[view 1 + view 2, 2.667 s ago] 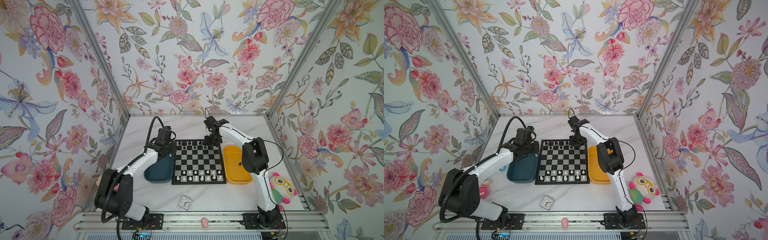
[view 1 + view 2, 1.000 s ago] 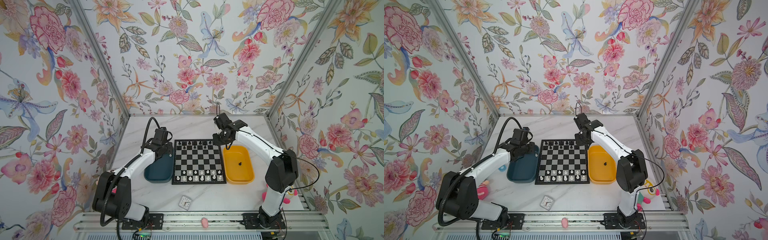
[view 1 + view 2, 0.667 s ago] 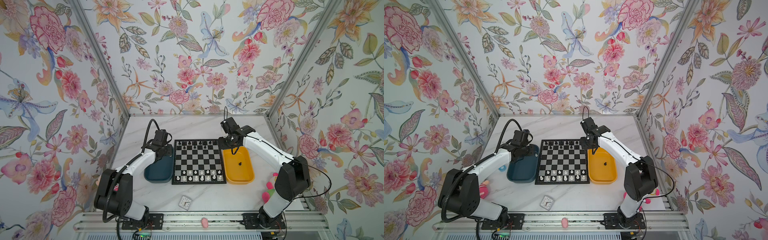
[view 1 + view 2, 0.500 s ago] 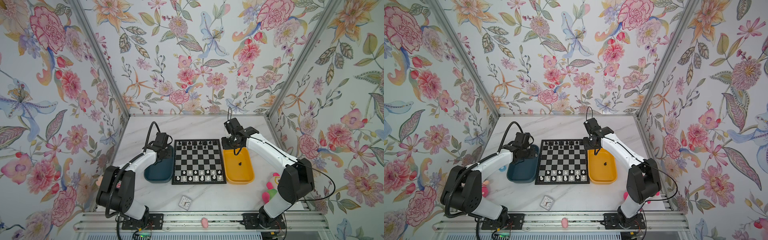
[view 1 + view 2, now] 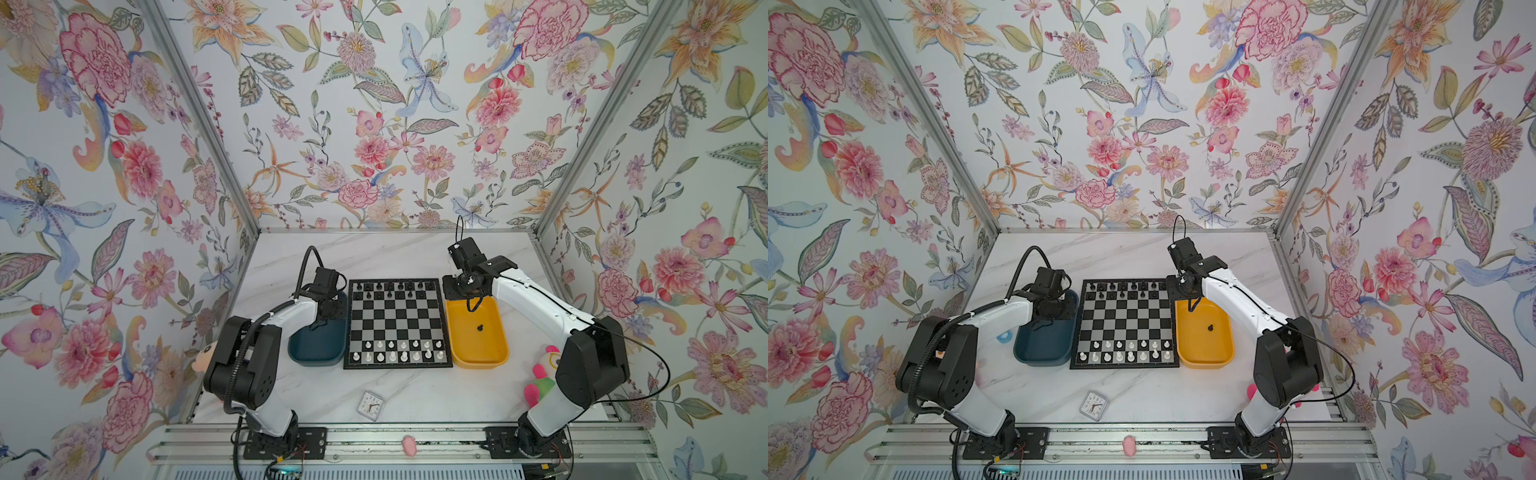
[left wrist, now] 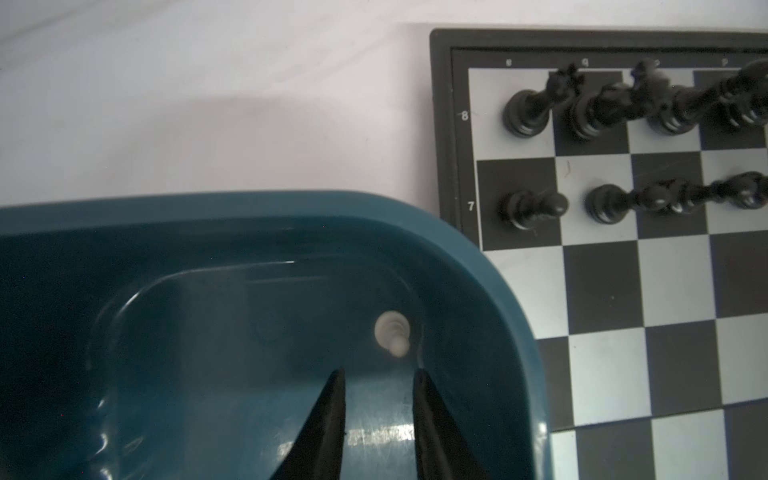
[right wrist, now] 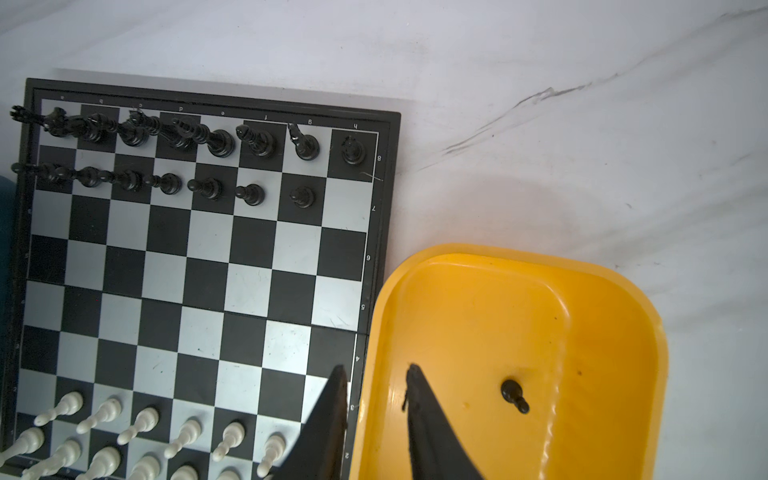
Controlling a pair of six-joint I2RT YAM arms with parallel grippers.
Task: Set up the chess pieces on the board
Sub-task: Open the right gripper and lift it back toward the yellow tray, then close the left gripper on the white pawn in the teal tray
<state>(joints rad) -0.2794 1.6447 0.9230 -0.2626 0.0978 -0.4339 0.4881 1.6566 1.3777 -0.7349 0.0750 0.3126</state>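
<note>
Left end effector [image 6: 379,372], jaws apart and empty, hangs near white pawn [image 6: 393,332] in teal tray [image 6: 249,210].

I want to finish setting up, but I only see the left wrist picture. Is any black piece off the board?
Observer: Yes. One black pawn is in the yellow tray.
Operator: Where should it go?
Observer: On the board, square h7 is bare, at the end of the black pawn row nearest the yellow tray.
Operator: Is the right gripper holding something?
Observer: No. The right gripper is open and empty, near that pawn but not touching it.
</note>
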